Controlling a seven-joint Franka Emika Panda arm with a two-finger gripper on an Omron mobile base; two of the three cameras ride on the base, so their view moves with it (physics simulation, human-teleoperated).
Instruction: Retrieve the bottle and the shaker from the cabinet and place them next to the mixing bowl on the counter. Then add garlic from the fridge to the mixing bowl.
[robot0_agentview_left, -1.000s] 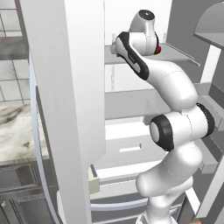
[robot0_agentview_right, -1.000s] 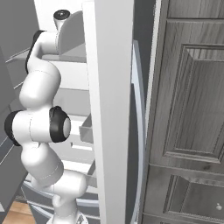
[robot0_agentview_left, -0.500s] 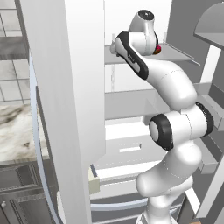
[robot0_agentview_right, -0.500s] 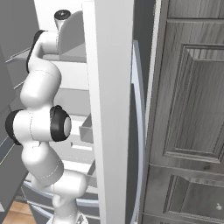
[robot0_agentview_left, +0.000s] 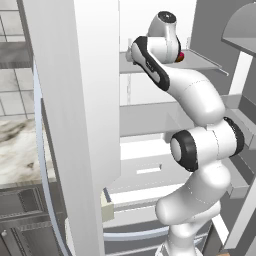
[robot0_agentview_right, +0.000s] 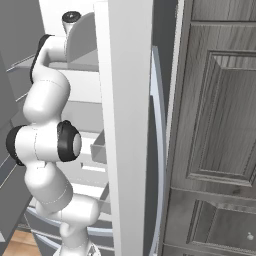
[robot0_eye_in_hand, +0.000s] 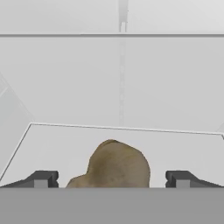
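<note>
One garlic (robot0_eye_in_hand: 116, 164) bulb sits on a pale shelf (robot0_eye_in_hand: 127, 144) inside the fridge (robot0_agentview_left: 80, 125), directly ahead of the gripper (robot0_eye_in_hand: 111, 178) and centred between its two dark fingertips (robot0_eye_in_hand: 41, 178), which stand wide apart on either side of the garlic with clear gaps, holding nothing. From the left base view the arm reaches up and into the fridge past the broad open door, its hand at an upper shelf; a strip of marble table (robot0_agentview_left: 15, 150) shows beyond the door's far edge. The garlic is likely light and firm under a papery skin, somewhat slick and apt to roll, so a gentle squeeze across its widest part, low on the body, seems the safest hold; pinching near the top would probably let it slip out. Its shape is lumpy and nearly round, so it has no strong long axis; the rounded crown points up, away from the shelf, and a lower lobe bulges toward the left fingertip. Its base is hidden at the bottom of the hand view, so whether it rests flat or tilted cannot be told. The jaws appear to need to advance a little further around the garlic before closing.
</note>
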